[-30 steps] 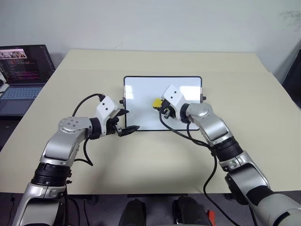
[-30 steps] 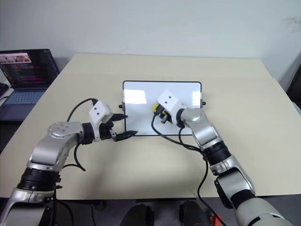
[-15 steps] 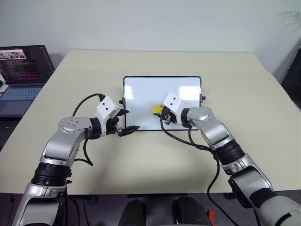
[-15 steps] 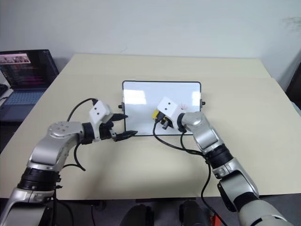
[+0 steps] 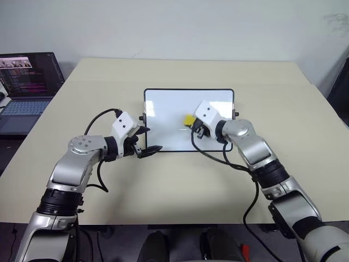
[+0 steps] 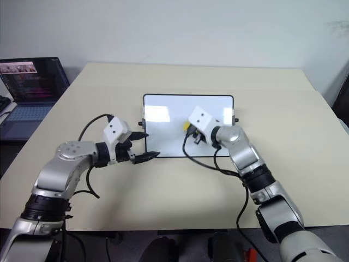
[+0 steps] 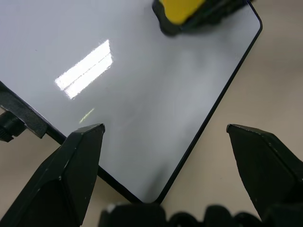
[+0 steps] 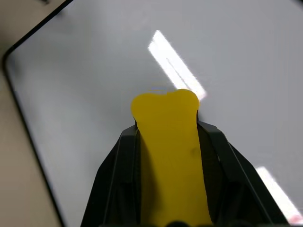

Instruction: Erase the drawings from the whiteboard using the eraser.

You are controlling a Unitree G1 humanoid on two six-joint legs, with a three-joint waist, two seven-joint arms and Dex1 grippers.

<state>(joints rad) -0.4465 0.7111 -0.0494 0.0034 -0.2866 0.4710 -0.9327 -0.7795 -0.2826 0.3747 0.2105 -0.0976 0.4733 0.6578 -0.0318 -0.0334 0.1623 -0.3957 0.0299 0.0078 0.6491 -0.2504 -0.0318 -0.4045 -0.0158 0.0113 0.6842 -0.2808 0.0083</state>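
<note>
Yellow eraser [image 5: 188, 119] now farther right on seemingly clean glossy whiteboard [image 5: 163, 109]

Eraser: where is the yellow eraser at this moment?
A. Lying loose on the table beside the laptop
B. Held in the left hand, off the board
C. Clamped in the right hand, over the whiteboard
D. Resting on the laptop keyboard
C: the eraser sits squeezed between the black fingers of the right hand, over the white surface of the whiteboard.
</note>
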